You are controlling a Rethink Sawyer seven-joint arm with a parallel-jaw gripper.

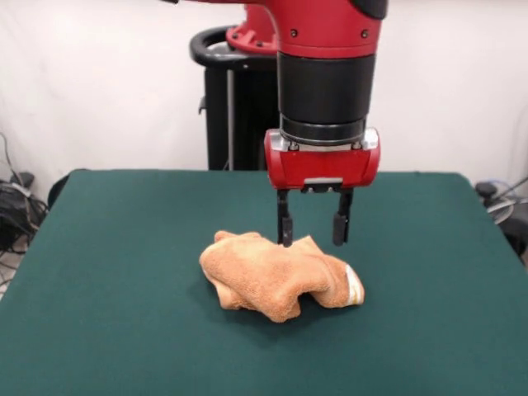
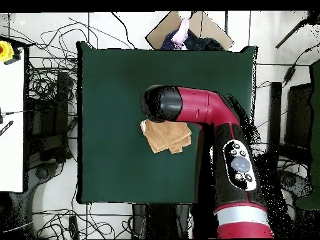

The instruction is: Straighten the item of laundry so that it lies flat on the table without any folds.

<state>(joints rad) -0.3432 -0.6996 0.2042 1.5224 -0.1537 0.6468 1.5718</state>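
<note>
The item of laundry [image 1: 276, 280], an orange-tan terry towel, lies crumpled in a lumpy heap near the middle of the dark green table [image 1: 107, 280]. A pale band shows at its right end in the front view. My gripper [image 1: 313, 235] hangs open just above the heap's far upper edge, its two black fingers pointing down; in the front view the left finger [image 1: 285, 227] reaches the cloth's top, the right one stands clear of it. From overhead the towel [image 2: 167, 137] pokes out from under the arm's head, which hides the gripper and part of the cloth.
The red arm [image 2: 228, 144] spans the table's right part in the overhead view. Cables and equipment lie on the floor around the table. A cardboard piece and a pink piece of cloth show beyond the table's far edge.
</note>
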